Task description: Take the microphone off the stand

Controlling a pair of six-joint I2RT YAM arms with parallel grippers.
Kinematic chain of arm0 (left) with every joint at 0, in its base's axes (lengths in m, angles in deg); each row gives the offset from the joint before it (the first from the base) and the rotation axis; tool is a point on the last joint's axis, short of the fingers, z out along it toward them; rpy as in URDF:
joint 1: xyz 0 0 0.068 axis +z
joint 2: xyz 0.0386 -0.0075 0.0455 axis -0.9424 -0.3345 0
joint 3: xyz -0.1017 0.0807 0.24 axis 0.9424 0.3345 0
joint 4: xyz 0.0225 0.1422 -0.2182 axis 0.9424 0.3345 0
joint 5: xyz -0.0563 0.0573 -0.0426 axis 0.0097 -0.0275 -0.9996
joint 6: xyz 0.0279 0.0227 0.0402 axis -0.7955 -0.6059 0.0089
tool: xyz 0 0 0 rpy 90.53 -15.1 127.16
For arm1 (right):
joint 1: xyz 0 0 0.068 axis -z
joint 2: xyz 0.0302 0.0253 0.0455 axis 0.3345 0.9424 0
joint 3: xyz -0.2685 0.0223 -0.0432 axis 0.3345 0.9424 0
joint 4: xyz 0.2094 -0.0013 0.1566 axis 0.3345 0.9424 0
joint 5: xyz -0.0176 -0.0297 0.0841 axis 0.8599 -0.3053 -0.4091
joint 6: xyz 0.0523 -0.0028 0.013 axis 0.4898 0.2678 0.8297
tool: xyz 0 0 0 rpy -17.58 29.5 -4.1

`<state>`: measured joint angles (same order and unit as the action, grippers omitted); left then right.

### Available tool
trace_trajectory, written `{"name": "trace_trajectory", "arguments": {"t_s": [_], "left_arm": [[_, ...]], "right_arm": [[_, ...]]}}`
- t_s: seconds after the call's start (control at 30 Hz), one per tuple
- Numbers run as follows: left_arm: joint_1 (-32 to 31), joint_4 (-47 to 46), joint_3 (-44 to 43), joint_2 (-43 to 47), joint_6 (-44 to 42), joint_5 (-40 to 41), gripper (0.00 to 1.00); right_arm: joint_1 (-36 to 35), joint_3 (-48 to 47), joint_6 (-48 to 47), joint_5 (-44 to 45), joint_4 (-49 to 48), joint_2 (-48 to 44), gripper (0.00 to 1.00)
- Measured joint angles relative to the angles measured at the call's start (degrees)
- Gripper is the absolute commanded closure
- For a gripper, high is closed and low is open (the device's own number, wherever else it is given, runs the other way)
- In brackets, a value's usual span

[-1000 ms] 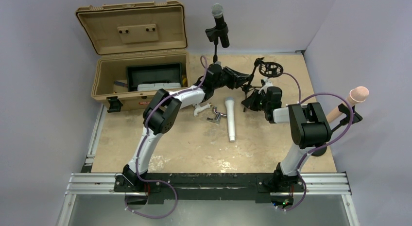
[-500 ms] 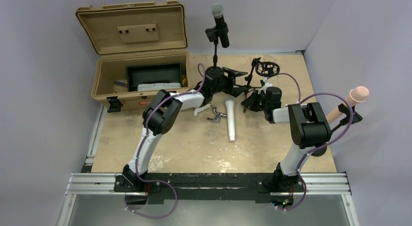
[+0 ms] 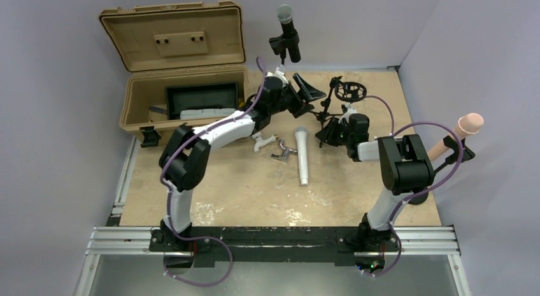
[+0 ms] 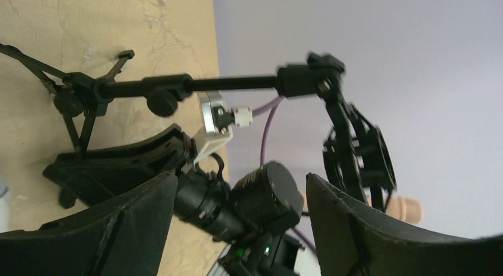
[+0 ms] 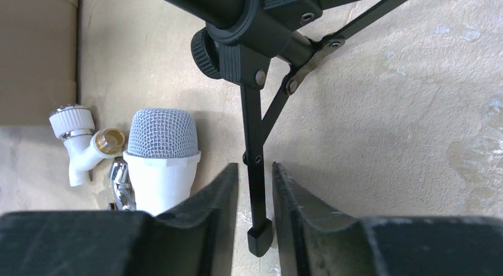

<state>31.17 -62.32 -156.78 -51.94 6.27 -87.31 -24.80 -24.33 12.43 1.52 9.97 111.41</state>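
Note:
A black microphone [image 3: 284, 17] sits upright in the clip of a tall stand [image 3: 282, 68] at the back centre. A white microphone [image 3: 303, 153] [image 5: 161, 151] lies flat on the table. Beside it is a small tripod stand [image 3: 328, 111] [image 4: 178, 84] whose black ring mount [image 3: 349, 89] [image 4: 357, 151] is empty. My left gripper [image 3: 304, 91] [image 4: 240, 176] hangs open between the two stands, holding nothing. My right gripper [image 3: 328, 132] [image 5: 255, 166] is low at the tripod. One tripod leg [image 5: 254, 169] runs between its fingers, with a thin gap showing on each side.
An open tan case [image 3: 143, 114] stands at the back left. A white pipe fitting [image 3: 262, 143] [image 5: 77, 139] and a metal part [image 3: 283, 155] lie left of the white microphone. A pink-tipped pole [image 3: 468, 124] leans at the right edge, beside the right arm.
My left gripper has opened, and it has risen and swung toward the back, with the elbow swinging out to the left. The right gripper's jaws have eased slightly apart round the tripod leg. The white microphone has not moved.

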Motion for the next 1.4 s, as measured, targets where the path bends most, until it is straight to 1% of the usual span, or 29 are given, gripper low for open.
{"name": "trace_trajectory", "arguments": {"t_s": [0.1,0.27,0.47,0.57,0.67,0.77,0.83,0.93,1.03,1.1,1.17,1.27,1.33,1.4], "left_arm": [[-0.7,4.3,2.7,6.6,-9.4,0.3,0.22],[-1.3,12.0,6.9,18.5,-21.9,-0.1,0.21],[-1.2,25.9,7.4,32.7,-35.5,-0.4,0.2],[-0.9,34.7,6.1,39.5,-42.2,0.3,0.17],[-0.5,41.5,4.5,45.0,-48.5,2.1,0.16],[-0.2,45.7,4.9,50.9,-54.1,4.8,0.15],[-0.1,46.6,6.9,56.1,-57.9,7.4,0.15],[-0.1,46.1,12.6,63.4,-62.7,11.9,0.14],[-0.1,45.7,18.3,68.9,-66.2,15.8,0.14],[-0.1,45.5,20.6,70.9,-68.3,17.8,0.14],[-0.1,45.2,22.4,72.6,-69.6,19.8,0.15],[-0.1,44.0,24.5,74.4,-71.0,22.1,0.15],[-0.1,43.5,25.3,75.5,-71.8,23.6,0.15],[-0.1,42.8,25.7,76.2,-72.0,25.1,0.15]], "right_arm": [[0.0,0.0,0.0,-0.2,0.4,-0.8,0.57],[0.0,0.1,0.0,-0.3,1.7,-5.8,0.48],[0.0,0.6,0.2,0.2,5.6,-14.1,0.46],[0.0,3.4,0.7,0.5,7.4,-20.5,0.46],[0.0,6.8,1.1,0.7,9.3,-26.3,0.46],[-0.2,11.0,1.5,0.7,11.9,-32.5,0.48],[-1.7,13.2,2.6,0.9,14.3,-36.3,0.48],[-7.5,14.6,5.5,2.0,17.9,-41.6,0.49],[-16.9,14.5,10.2,4.1,19.9,-46.1,0.49],[-23.1,14.2,13.5,6.2,20.3,-46.9,0.49],[-31.0,13.1,17.0,8.9,20.8,-45.4,0.49],[-41.8,8.9,20.0,12.5,22.1,-39.9,0.49],[-47.0,1.9,19.2,15.3,25.8,-34.8,0.49],[-48.8,-8.5,17.0,18.9,30.1,-29.1,0.53]]}}
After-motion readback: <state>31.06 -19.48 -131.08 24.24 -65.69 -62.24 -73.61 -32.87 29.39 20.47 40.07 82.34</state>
